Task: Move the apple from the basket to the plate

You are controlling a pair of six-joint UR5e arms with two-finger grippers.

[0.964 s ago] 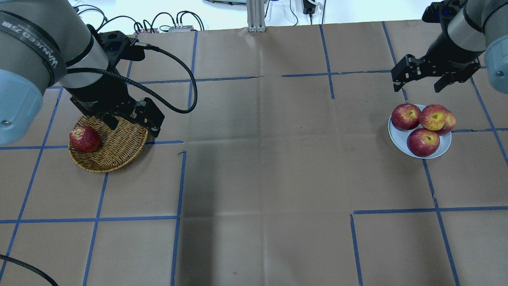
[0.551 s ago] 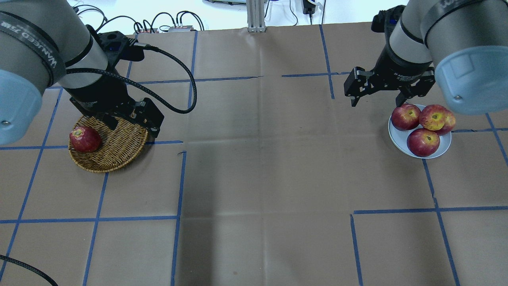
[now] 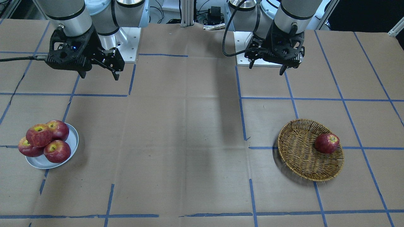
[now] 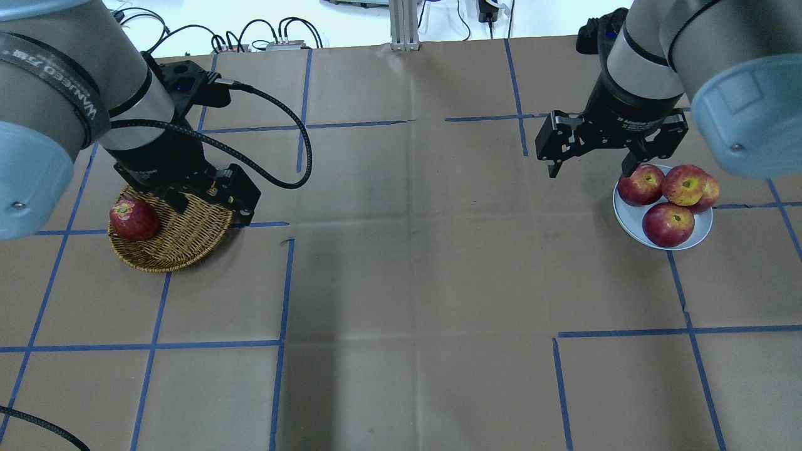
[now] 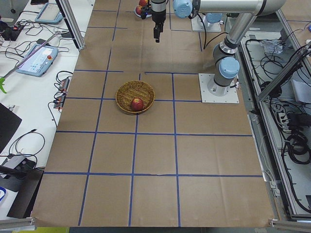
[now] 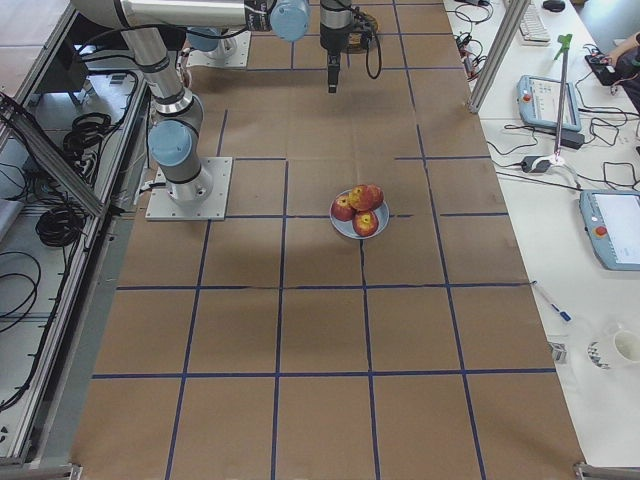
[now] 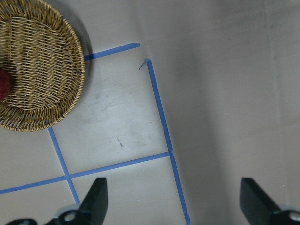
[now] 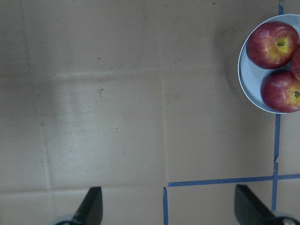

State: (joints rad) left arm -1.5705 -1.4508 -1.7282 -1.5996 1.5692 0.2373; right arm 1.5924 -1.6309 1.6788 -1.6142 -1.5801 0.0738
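Apple (image 3: pixel 327 143) lies in the wicker basket (image 3: pixel 295 148), not yet on the plate (image 3: pixel 74 140); my left gripper (image 3: pixel 265 69) and right gripper (image 3: pixel 99 76) hang spread, empty.

Basket (image 4: pixel 188 235) left, plate (image 4: pixel 628 220) well right

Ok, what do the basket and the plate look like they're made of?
The basket looks like woven wicker, tan-brown and matte: the interlaced strands and braided rim show clearly. The plate looks smooth, pale silvery-grey with a soft sheen and a thin rim. That suggests metal, though glazed ceramic or plastic can't be ruled out from here.
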